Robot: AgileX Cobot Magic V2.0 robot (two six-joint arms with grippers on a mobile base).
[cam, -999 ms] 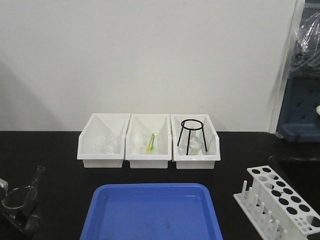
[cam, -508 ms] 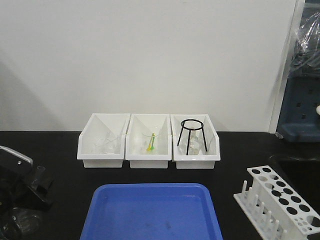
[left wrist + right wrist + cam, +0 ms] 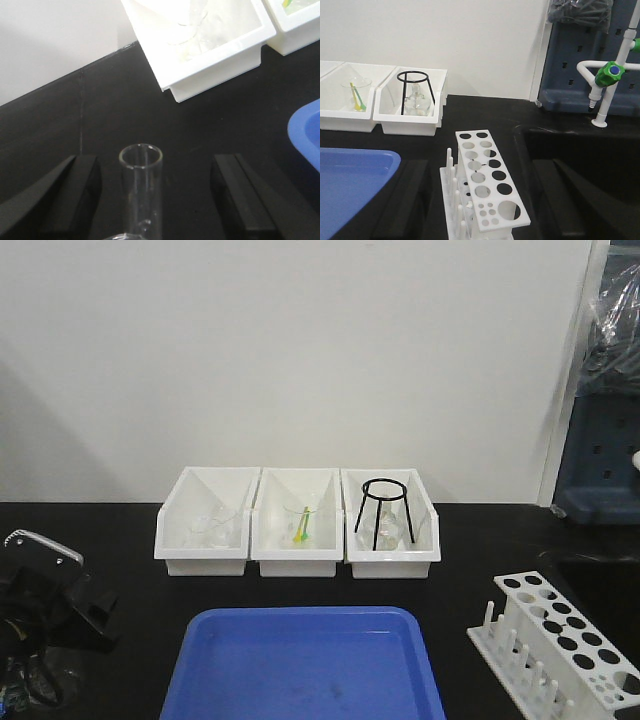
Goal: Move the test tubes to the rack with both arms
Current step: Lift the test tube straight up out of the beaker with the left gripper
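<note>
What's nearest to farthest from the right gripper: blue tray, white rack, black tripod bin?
Right wrist view:
1. white rack, just ahead, centre.
2. blue tray, near left.
3. black tripod bin, back left.

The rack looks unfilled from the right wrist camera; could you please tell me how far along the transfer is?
Done: nothing yet; every hole in the rack is empty. In hand: the left gripper is open, straddling a test tube, not closed on it. Left: grip it and seat it in the rack; the right gripper is open and empty.
</note>
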